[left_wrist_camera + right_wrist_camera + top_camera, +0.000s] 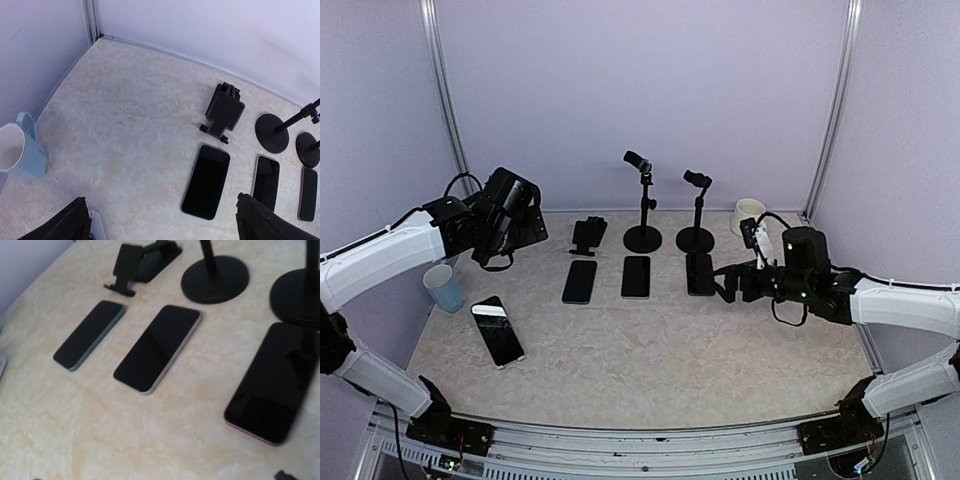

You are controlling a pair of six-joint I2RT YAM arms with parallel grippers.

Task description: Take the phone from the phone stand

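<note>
lying flat, dark-screened phone point(206, 182) before black stand point(223, 111); left gripper point(162, 220) wide, right gripper point(725, 284) unclear.

Left gripper point(505, 235) hovers upper left, fingers point(70, 222) spread wide; right gripper point(728, 283) — mid-right — points leftward (jaw state unclear).

Cream surface point(670, 350) with a faint marbled pattern; three glossy black screens: green-edged phone point(90, 335), silver-edged phone point(157, 347), purple-edged phone point(272, 390); matte black folding stand point(222, 111); black round-based stands point(643, 238); pale blue mug point(20, 155), white inside; lilac walls point(640, 80).
</note>
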